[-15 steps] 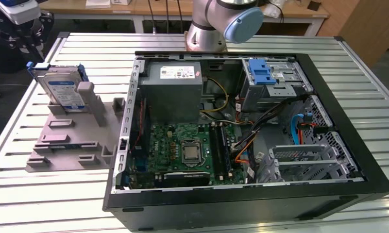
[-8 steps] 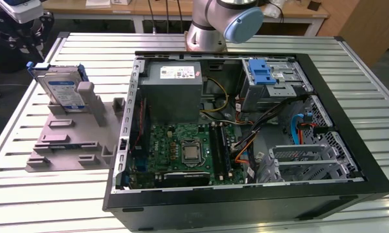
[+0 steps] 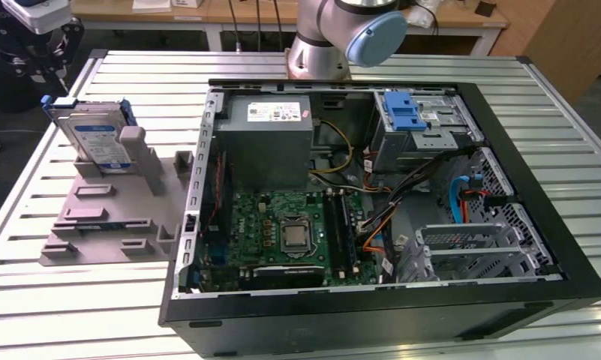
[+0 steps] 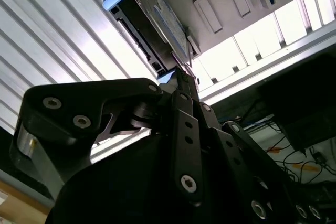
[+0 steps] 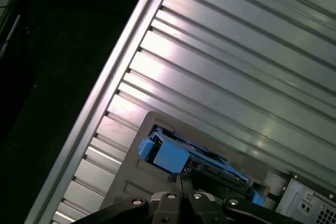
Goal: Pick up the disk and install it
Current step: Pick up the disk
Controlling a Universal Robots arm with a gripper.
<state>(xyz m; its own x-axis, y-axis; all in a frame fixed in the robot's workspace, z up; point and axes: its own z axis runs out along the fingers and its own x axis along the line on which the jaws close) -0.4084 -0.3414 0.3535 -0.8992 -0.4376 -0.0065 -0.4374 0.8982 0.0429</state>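
Open computer case (image 3: 375, 313) lying on a slatted metal tabletop (image 3: 555, 90), with a grey holder (image 3: 105, 221) beside it toward the exterior view's left. The disk (image 3: 92, 141) stands on edge in the holder's far end, label facing outward and blue bracket around its rim. In both wrist views the gripper (image 4: 181, 75) (image 5: 176, 178) points down at the disk's (image 4: 152, 22) (image 5: 169, 154) upper edge, close above its blue corner. Its fingertips are drawn together with nothing between them. Contact with the bracket cannot be judged.
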